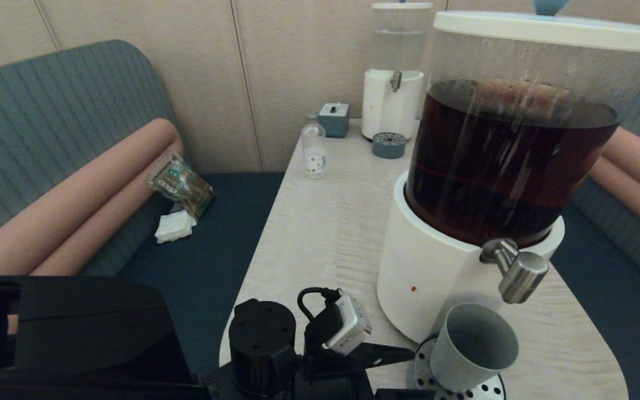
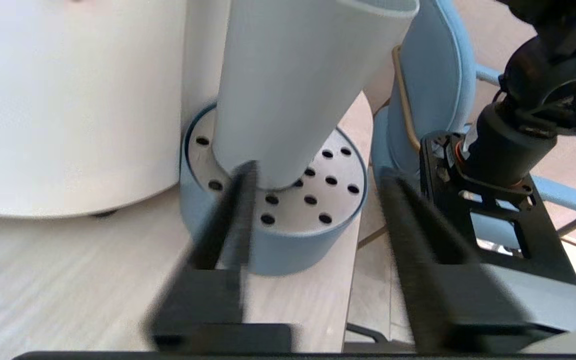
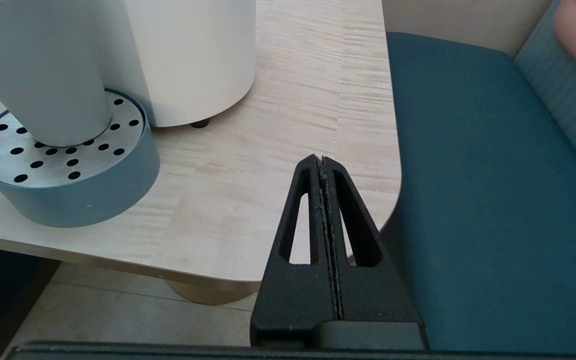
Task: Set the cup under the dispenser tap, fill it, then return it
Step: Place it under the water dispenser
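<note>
Cup point(image 1: 473, 347) observed standing on the perforated drip tray point(image 1: 489, 389), upright, its base on the tray's steel plate and its mouth facing straight up. The tap point(image 1: 514, 269) is seen above and slightly beyond the cup's rim; whether the spout lines up exactly over the mouth cannot be told. The cup's inside looks empty in the head view, though its floor is only partly shown.

Left claw point(image 2: 313, 200) is partly open and closing, just short of the cup point(image 2: 288, 95). One finger point(image 2: 233, 210) lies close against the cup's foot; contact there cannot be settled because that finger is blurred. The other finger is well clear, out over the counter edge. Nothing is pinched. In the head view the left forearm, wrist, wrist camera, one finger and part of the other are visible; the rest is cut off at the lower border.

Right claw point(image 3: 324, 200) is pressed together, fingertips touching, held over the counter point(image 3: 268, 150) corner, with tray point(image 3: 68, 195) and cup point(image 3: 43, 75) off to one side and well apart from it. It is not visible in the head view.

The cup's upper part is cropped in both wrist views. The tray's near edge is cropped in the head view.
</note>
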Available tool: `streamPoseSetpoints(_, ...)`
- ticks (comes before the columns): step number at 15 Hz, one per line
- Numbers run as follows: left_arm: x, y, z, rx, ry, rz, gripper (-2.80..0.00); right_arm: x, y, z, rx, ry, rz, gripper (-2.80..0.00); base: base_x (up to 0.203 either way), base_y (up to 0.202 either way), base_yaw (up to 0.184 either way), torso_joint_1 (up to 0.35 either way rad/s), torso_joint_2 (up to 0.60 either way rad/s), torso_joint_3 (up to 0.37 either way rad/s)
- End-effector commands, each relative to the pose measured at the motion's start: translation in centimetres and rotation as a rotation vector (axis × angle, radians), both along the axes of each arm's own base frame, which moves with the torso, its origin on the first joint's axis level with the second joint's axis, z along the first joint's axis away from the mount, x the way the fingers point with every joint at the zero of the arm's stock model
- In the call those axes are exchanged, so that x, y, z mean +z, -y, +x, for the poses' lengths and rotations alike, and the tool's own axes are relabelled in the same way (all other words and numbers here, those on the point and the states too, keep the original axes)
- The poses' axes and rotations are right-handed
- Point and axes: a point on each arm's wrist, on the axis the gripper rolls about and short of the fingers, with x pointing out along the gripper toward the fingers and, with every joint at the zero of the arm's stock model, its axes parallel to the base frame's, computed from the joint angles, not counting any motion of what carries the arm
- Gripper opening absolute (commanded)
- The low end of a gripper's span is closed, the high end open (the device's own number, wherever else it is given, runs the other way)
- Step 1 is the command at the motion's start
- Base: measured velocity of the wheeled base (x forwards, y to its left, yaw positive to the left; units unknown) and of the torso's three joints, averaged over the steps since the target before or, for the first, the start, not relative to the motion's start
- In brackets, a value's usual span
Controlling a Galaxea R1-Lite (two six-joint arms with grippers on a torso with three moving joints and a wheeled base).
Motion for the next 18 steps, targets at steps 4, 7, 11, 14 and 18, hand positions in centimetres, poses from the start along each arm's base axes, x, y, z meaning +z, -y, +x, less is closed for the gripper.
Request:
streamPoseSetpoints(4,-0.6,1.5,0.8,-0.002,0.014,-0.016,-2.8,-0.3,0.0,0.0,0.001,-0.006,-0.001,-2.8,0.0,0.0,0.0,0.0,0.0,0.0)
streamPoseSetpoints(7,-1.2,2.1,0.8,-0.012,0.007,-0.008,-2.8,-0.3,0.0,0.0,0.001,-0.006,-0.001,-2.8,0.0,0.0,0.0,0.0,0.0,0.0)
streamPoseSetpoints(11,-1.5,2.3,0.9,-0.014,0.004,-0.004,-2.8,-0.3,0.0,0.0,0.001,-0.006,-0.001,-2.8,0.0,0.0,0.0,0.0,0.0,0.0)
streamPoseSetpoints(14,-1.8,2.5,1.0,-0.016,0.002,-0.003,-2.8,-0.3,0.0,0.0,0.001,-0.006,-0.001,-2.8,0.0,0.0,0.0,0.0,0.0,0.0)
streamPoseSetpoints(18,-1.9,2.9,1.2,-0.019,0.004,-0.006,-2.8,-0.3,0.0,0.0,0.001,-0.006,-0.001,-2.8,0.0,0.0,0.0,0.0,0.0,0.0)
